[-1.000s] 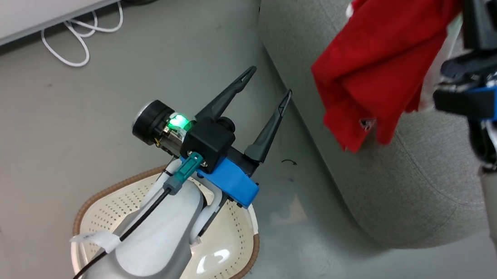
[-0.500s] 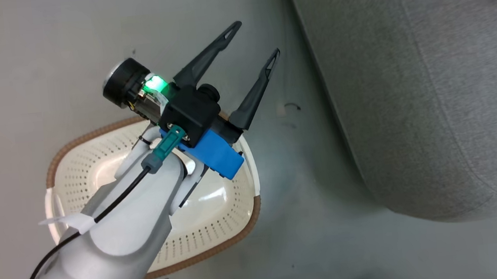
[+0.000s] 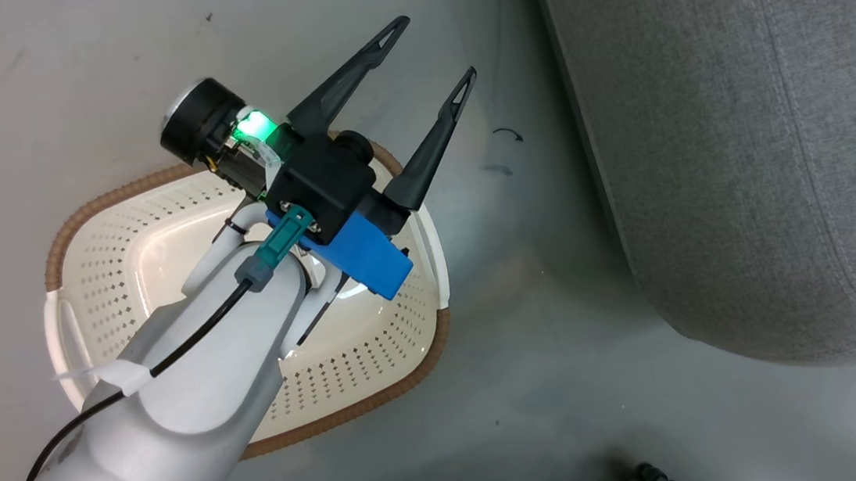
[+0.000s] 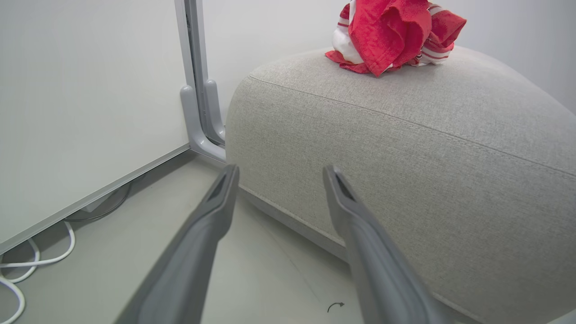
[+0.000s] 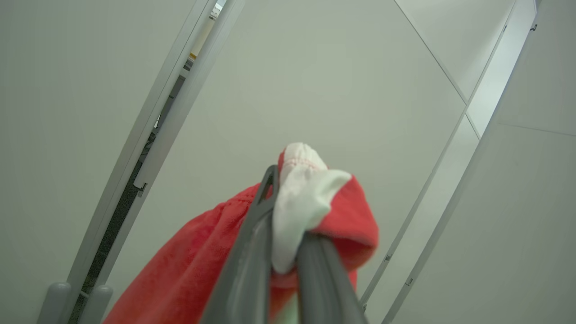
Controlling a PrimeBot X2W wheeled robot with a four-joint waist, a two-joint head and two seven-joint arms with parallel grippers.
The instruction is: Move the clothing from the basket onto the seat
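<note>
Carry step: right gripper (image 5: 288, 202) clamps red garment (image 5: 189, 270), aloft. Second garment (image 4: 391, 36) lies on seat (image 4: 405, 148), 1 o'clock in left wrist view. Spread, empty left gripper (image 3: 437, 47) hangs over basket (image 3: 102, 201) at its 1 o'clock rim. Next: bring over seat, lower, release.

Left hand (image 3: 437, 46) splayed, right hand (image 5: 290, 202) pinched.

Your left gripper (image 3: 437, 46) hangs spread above the basket's (image 3: 99, 248) far rim, with a strip of bare floor (image 3: 521, 224) between it and the seat (image 3: 739, 124). The seat's rounded side rises just ahead of the gripper; on its top a red garment (image 4: 387, 31) takes the far part. Beside the seat, a wall panel (image 4: 90, 90) and cables (image 4: 72, 240) hem the floor.
</note>
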